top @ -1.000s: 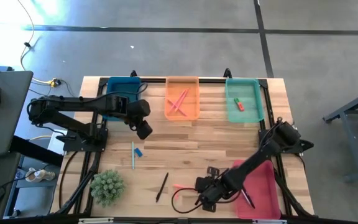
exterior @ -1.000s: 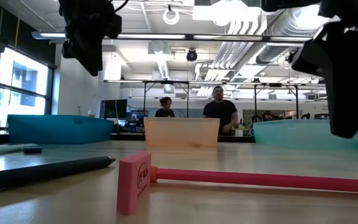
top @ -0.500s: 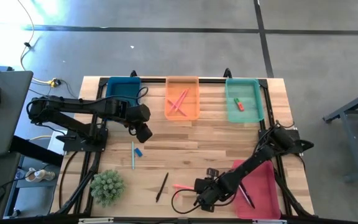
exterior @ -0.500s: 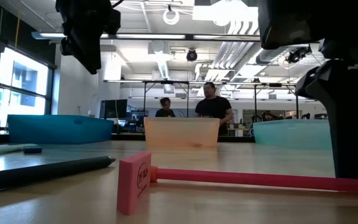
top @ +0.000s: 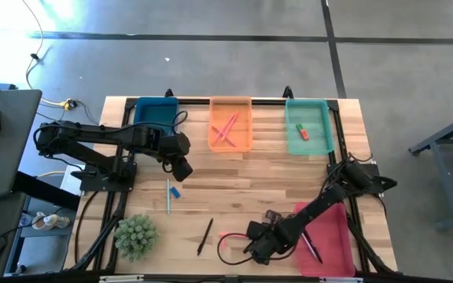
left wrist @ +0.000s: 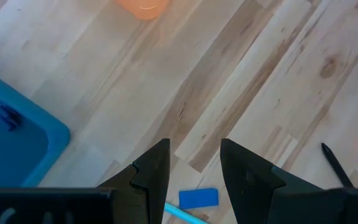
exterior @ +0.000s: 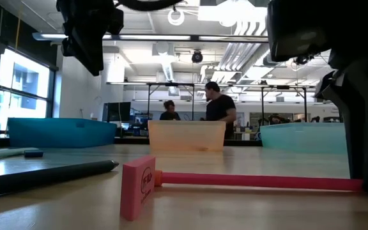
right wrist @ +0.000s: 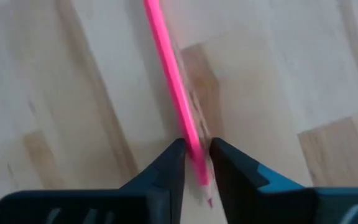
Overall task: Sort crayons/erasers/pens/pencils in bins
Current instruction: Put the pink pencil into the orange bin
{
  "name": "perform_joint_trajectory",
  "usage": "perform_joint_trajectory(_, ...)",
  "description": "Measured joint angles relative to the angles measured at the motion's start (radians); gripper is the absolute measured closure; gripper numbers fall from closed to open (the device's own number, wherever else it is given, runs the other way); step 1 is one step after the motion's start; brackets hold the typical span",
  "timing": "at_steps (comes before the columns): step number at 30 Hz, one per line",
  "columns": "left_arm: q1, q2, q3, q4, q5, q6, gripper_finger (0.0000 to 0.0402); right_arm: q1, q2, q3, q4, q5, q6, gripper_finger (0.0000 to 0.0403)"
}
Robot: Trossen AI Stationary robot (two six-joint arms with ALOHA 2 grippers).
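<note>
A pink pencil (top: 233,236) lies on the table near the front edge; it also shows in the low view (exterior: 254,182), with a pink eraser block (exterior: 138,186) at its left end. My right gripper (top: 252,245) is down at the pencil's right end and closing on it (right wrist: 196,163). My left gripper (top: 182,167) hangs open and empty above the table, over a blue eraser (left wrist: 198,198) and a light blue stick (top: 168,196). A black pen (top: 204,236) lies left of the pencil. My right gripper has the pink pencil between its two fingers (right wrist: 174,163) close to the sharpened tip (right wrist: 207,198). The fingers come from above, slanting in from the table's right, and lie across the pencil. The pencil lies flat on the table along its length (exterior: 254,182).
Dark blue (top: 156,114), orange (top: 246,126) and teal (top: 321,130) bins stand along the far edge; the orange holds pink sticks, the teal small erasers. A red-pink bin (top: 333,236) with a dark pen sits at the front right. A green plant (top: 136,236) stands front left.
My right gripper has gone down to the table at the pink pencil's right end. The pencil and the pink eraser block have stayed where they were.
</note>
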Motion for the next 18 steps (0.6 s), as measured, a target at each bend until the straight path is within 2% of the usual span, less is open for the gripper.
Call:
perform_joint_trajectory(6,0.000,0.000,0.000,-0.004,-0.002,0.002,0.0273,-0.010,0.000,-0.002,-0.026,-0.018,0.001,0.0365)
perform_joint_trajectory(11,0.000,0.000,0.000,-0.097,0.009,-0.010,0.0273,-0.011,0.000,-0.002,-0.024,-0.027,-0.030,0.0393)
perform_joint_trajectory(18,-0.015,-0.001,0.000,-0.203,0.003,-0.011,0.0273,-0.011,0.000,-0.003,-0.020,-0.032,-0.030,0.0400)
